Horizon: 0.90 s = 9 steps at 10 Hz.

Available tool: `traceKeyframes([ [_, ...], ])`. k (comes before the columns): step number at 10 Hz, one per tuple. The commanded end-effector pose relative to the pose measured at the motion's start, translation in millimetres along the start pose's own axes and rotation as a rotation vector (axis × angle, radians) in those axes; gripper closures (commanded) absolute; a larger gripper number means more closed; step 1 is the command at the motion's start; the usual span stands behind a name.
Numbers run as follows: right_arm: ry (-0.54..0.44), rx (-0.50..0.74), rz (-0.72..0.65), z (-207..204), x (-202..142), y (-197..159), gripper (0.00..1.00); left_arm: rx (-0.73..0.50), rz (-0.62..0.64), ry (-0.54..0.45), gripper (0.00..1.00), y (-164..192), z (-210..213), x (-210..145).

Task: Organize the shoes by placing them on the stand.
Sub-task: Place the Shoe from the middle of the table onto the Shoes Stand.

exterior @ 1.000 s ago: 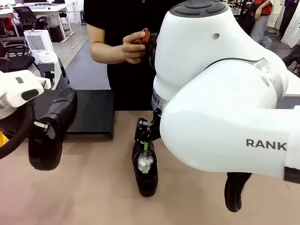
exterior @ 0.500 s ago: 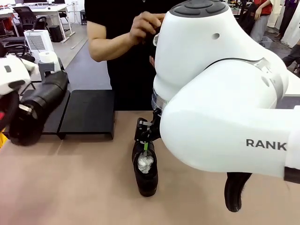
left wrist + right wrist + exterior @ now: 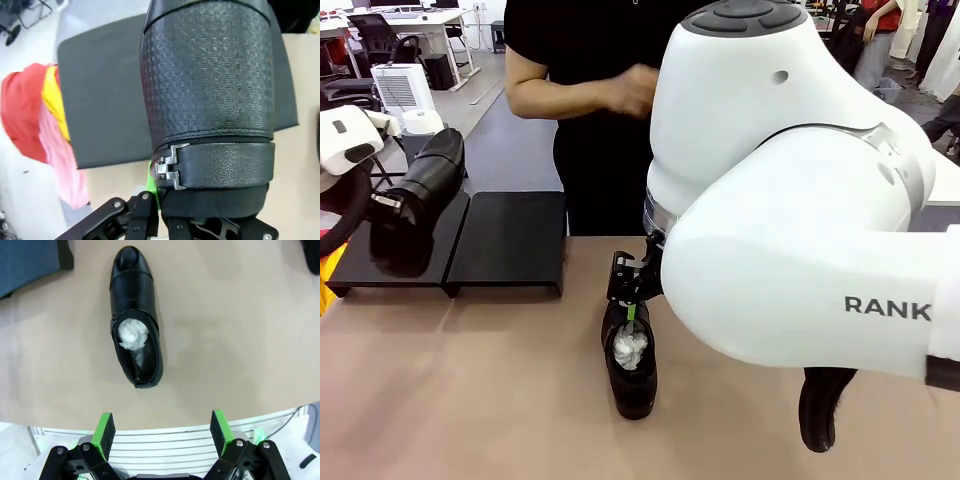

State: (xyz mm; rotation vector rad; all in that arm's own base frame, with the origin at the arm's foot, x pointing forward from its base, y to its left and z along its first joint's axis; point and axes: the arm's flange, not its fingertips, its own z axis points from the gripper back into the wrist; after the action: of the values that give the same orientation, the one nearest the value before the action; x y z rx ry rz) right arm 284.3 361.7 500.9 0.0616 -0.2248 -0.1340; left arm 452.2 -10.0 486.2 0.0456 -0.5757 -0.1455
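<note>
Left arm: my left gripper (image 3: 161, 212) is pinched tight on the heel end of one shoe (image 3: 420, 195), with a sliver of green pad showing beside the buckle strap. This held shoe hangs over the left half of the stand (image 3: 510, 240), tilted, toe up and pointing away from me. Its low end is blurred in the front view, so I cannot tell whether it touches the stand's top.

Right arm: my right gripper (image 3: 161, 416) has its fingers spread wide with nothing between the pads. It looks down at the table (image 3: 240, 340).

Second shoe (image 3: 630, 365) lies flat on the table, near the stand's right front corner, on my side of it and clear of it. White crumpled paper (image 3: 133, 333) sits in its opening. The right gripper is above this shoe and apart from it.

Third shoe (image 3: 818, 405) lies well to the right of the stand, well away from my table edge, half hidden behind the right arm.

A person stands beyond the stand's right end, one hand (image 3: 635, 92) raised at chest height and blurred.

Red, yellow and pink cloth (image 3: 42, 115) lies just off the stand's left end.
</note>
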Motion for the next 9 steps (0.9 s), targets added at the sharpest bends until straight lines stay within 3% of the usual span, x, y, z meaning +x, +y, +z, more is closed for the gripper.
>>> traceKeyframes([
  [1, 0.005, 0.007, -0.019, 2, 1, 3, 0.00, -0.060, 0.052, -0.023, 1.00, 4, -14, 13],
  [5, 0.005, 0.007, -0.019, 2, 1, 3, 0.00, -0.076, 0.147, -0.071, 1.00, -2, -45, 29],
  [9, 0.005, 0.007, -0.019, 2, 1, 3, 0.00, -0.088, 0.152, -0.029, 1.00, -10, -83, 41],
])
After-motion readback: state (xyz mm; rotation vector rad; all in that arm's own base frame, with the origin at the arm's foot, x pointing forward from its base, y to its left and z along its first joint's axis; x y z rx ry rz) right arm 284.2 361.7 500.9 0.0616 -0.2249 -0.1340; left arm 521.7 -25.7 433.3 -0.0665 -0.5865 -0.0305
